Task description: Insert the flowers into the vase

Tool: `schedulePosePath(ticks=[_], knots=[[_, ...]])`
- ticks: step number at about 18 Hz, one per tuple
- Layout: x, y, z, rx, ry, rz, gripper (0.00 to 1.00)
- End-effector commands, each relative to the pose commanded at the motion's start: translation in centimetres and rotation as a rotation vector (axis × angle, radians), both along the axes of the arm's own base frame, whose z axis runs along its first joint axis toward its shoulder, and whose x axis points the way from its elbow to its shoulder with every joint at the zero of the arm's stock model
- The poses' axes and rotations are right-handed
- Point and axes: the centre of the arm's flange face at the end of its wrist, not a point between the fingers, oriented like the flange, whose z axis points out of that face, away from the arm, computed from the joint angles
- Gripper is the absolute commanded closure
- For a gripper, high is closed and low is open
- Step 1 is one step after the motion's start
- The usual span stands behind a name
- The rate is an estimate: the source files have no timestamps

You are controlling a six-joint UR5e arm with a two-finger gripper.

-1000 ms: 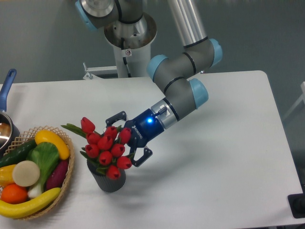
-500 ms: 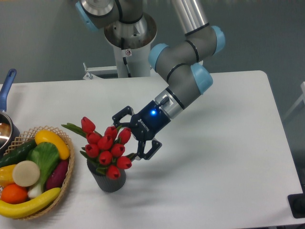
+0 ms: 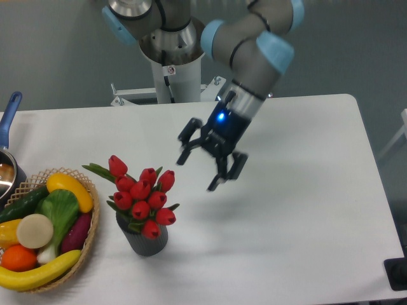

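Lifted up and away from the flowers (image 3: 141,196), the hand (image 3: 205,163) hangs with fingers apart, holding nothing. Red tulips stand in the vase (image 3: 146,240); insertion looks complete.

The flowers (image 3: 141,196) hide the vase (image 3: 147,242) hollow (stems unseen inside).

A round woven wicker basket (image 3: 93,219) stands at the left on the white table (image 3: 305,210). It holds yellow bananas (image 3: 38,270), an orange (image 3: 18,257) and green vegetables (image 3: 60,210). A blue-handled metal pot (image 3: 7,162) is at the left edge.
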Motion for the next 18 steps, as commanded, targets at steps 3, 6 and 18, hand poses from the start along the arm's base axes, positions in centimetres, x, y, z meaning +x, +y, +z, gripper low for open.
schedulePosePath(ticks=[3,6,18], knots=[[-1.3,-2.3,2.0,-0.035,0.057,0.075,0.0],[-2.8,-4.2,4.6,-0.102,0.143,0.143,0.0],[-5.5,-10.8,10.0,-0.457,0.259,-0.104,0.0]])
